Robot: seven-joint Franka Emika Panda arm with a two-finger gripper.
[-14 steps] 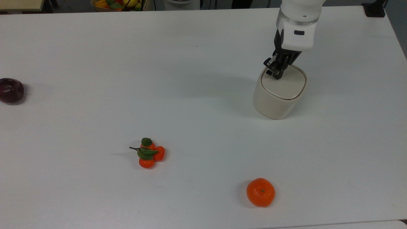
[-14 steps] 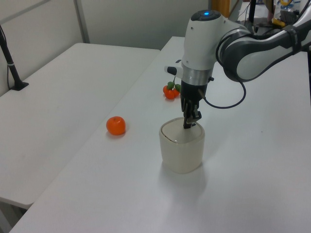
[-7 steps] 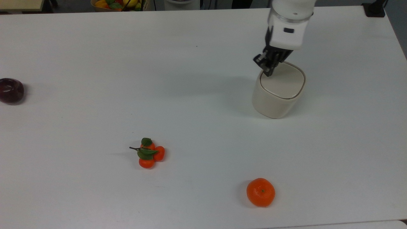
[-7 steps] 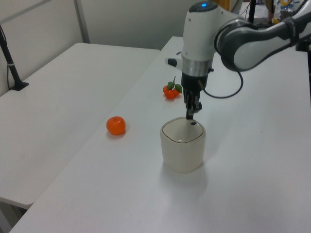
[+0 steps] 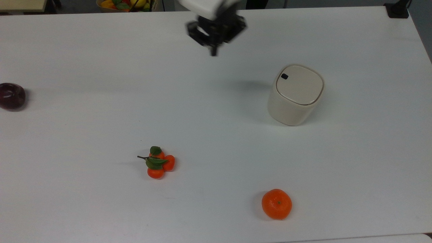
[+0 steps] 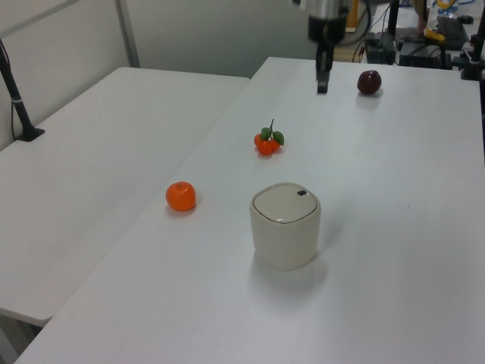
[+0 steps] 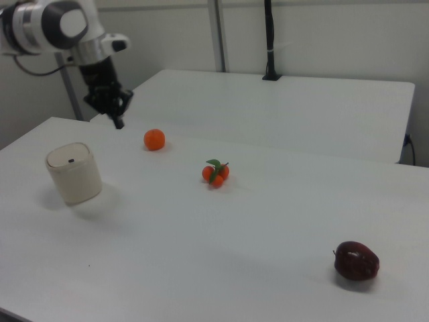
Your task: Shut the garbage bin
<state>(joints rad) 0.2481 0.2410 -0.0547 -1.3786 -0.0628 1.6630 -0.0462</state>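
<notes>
The garbage bin (image 5: 287,108) is a cream rounded-square tub on the white table at the top view's right. Its flat lid (image 5: 300,86) lies level on the rim, with a small black button (image 5: 284,76) at one corner. The bin also stands in the left view (image 6: 285,235) and in the right view (image 7: 75,180). My gripper (image 5: 213,51) hangs high above the table, far to the top view's left of the bin, fingers shut together and holding nothing. It also appears at the top of the left view (image 6: 322,82) and above the bin in the right view (image 7: 118,122).
A single orange (image 5: 276,204) lies near the front edge. A cluster of small oranges with leaves (image 5: 158,162) sits mid-table, and a dark red apple (image 5: 11,96) is at the top view's far left. A fruit basket (image 5: 125,4) stands beyond the back edge.
The gripper rose off the bin's lid corner and swung well away to the top view's left. The button is now uncovered, and the lid sits flat.
</notes>
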